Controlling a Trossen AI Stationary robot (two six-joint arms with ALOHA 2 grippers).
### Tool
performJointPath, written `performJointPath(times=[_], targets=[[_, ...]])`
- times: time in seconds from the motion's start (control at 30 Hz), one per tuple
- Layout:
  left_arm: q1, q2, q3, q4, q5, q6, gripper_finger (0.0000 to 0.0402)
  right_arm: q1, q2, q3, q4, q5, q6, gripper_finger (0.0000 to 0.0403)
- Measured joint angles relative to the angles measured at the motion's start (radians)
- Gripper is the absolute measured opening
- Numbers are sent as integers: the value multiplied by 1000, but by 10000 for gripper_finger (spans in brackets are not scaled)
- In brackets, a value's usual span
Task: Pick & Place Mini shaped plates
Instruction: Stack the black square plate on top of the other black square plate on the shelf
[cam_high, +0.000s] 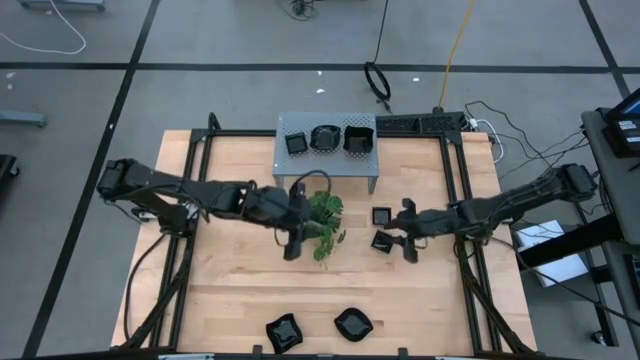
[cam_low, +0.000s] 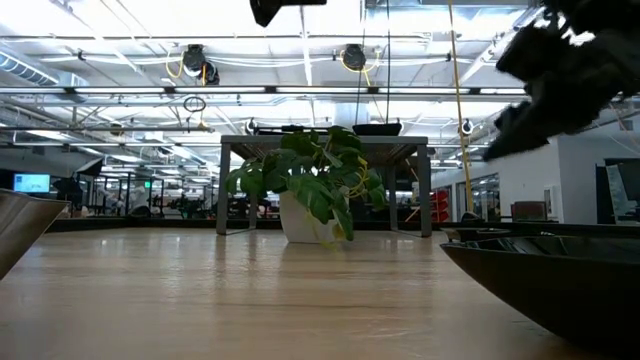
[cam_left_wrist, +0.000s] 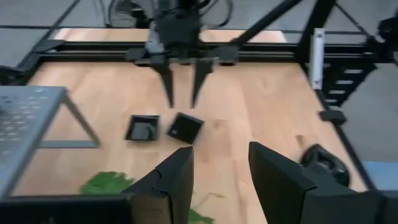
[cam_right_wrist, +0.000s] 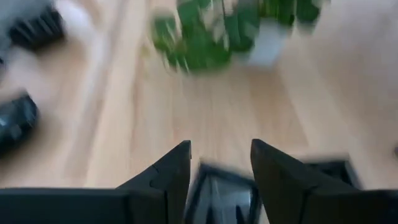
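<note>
— High view: pale wooden worktop (cam_high: 240, 270) over grey floor; two black plates (cam_high: 318, 326) at near edge, three on grey shelf (cam_high: 327, 160), two by right hand (cam_high: 409, 236).
— Low view?
— Black plate rim (cam_low: 560, 270) closest, plant (cam_low: 310, 190) mid-worktop, lit hall behind.
— Wrist views?
— Left hand (cam_left_wrist: 221, 171) spread, empty; right hand (cam_right_wrist: 221, 165) spread over square plate (cam_right_wrist: 221, 196).

The high view looks straight down on the whole surface (cam_high: 250, 270). The low view sits at surface level, facing the plant (cam_low: 310, 185), which both share. Each wrist view looks forward past its own fingers, the left one higher above the wood than the right.
</note>
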Motion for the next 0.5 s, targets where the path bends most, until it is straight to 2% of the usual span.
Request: performJointPath(times=[0.17,0.33,0.5], targets=[[-43,0,0,1,-1,-17,159,46,180,90,-144,-22,70,155],[-67,0,0,1,-1,-17,159,108,337,155,-152,-23,49,155],[-75,0,0,0,-3,-17,159,141,441,196,-130,-12,20,155]])
